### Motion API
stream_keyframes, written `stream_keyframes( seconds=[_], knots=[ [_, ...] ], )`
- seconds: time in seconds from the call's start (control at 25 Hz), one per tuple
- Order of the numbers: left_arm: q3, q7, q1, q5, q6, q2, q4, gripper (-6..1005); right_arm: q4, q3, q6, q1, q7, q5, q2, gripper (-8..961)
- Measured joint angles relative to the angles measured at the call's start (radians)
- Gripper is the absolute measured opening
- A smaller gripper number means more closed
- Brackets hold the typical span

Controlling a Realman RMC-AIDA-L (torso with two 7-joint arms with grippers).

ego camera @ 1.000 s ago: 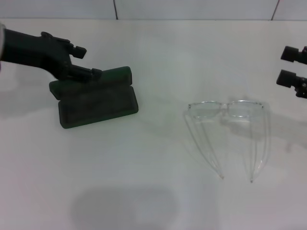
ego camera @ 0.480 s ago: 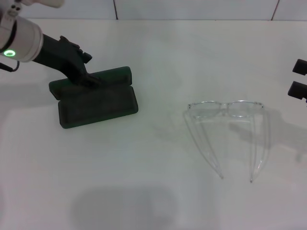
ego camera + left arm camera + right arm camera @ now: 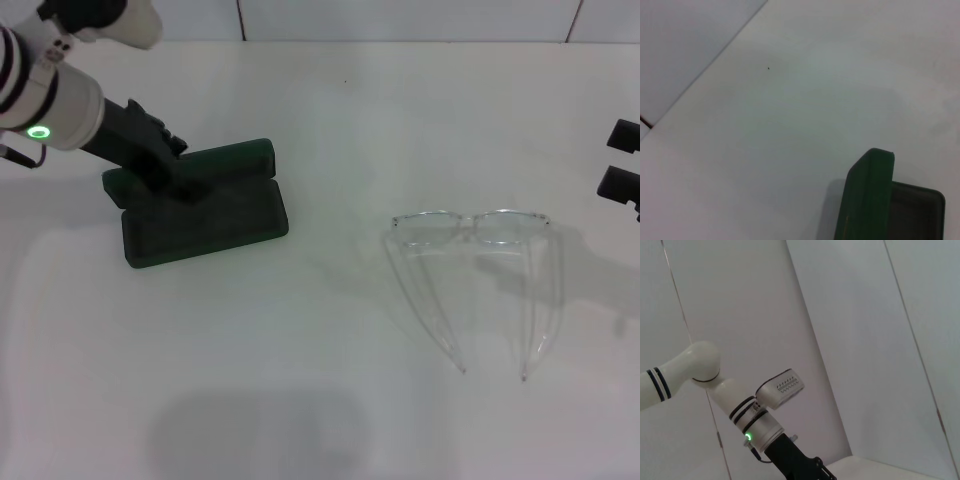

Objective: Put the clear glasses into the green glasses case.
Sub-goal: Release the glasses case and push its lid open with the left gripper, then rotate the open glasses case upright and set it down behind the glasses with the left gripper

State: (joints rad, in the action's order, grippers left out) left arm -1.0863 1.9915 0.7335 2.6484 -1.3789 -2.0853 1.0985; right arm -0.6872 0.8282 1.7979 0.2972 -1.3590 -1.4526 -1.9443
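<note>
The green glasses case (image 3: 205, 222) lies open at the table's left, its lid (image 3: 225, 160) tilted up behind the base. The left wrist view shows the lid (image 3: 867, 197) edge-on, with the dark lining (image 3: 914, 212) beside it. My left gripper (image 3: 172, 180) points down at the left part of the lid and hangs open just above it. The clear glasses (image 3: 470, 226) rest unfolded on the table at the right, with the temple arms (image 3: 430, 305) pointing to the front edge. My right gripper (image 3: 623, 158) hangs open at the right edge, above and right of the glasses, holding nothing.
A white table (image 3: 320, 330) carries both things, with a wide gap between case and glasses. A tiled wall (image 3: 400, 18) runs behind the far edge. In the right wrist view my left arm (image 3: 752, 427) shows far off against wall panels.
My left arm has swung in over the case and its gripper has tipped down toward the lid. The right gripper has drifted a little right and down. Case and glasses stay put.
</note>
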Motion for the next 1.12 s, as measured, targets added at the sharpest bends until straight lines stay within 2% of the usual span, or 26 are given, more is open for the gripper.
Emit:
stream_keyframes(
  seconds=[0.04, 0.48, 0.76, 0.88, 1.12],
  knots=[
    [-0.005, 0.005, 0.001, 0.002, 0.001, 0.001, -0.004, 739, 0.000, 0.000, 0.000, 0.000, 0.000, 0.000, 0.000, 739],
    [-0.037, 0.007, -0.006, 0.005, 0.008, -0.002, 0.008, 318, 0.000, 0.000, 0.011, -0.010, 0.000, 0.002, -0.001, 738],
    [-0.048, 0.008, -0.013, 0.004, 0.006, -0.003, 0.024, 245, 0.002, 0.000, 0.011, -0.021, 0.000, 0.003, -0.002, 739],
    [-0.073, 0.011, -0.031, -0.006, 0.001, -0.004, 0.065, 213, 0.002, 0.000, 0.011, -0.024, 0.000, 0.001, -0.002, 739],
    [-0.277, 0.063, -0.147, -0.068, -0.003, -0.005, 0.300, 209, 0.006, -0.079, 0.020, -0.053, 0.001, -0.004, -0.002, 738]
  ],
)
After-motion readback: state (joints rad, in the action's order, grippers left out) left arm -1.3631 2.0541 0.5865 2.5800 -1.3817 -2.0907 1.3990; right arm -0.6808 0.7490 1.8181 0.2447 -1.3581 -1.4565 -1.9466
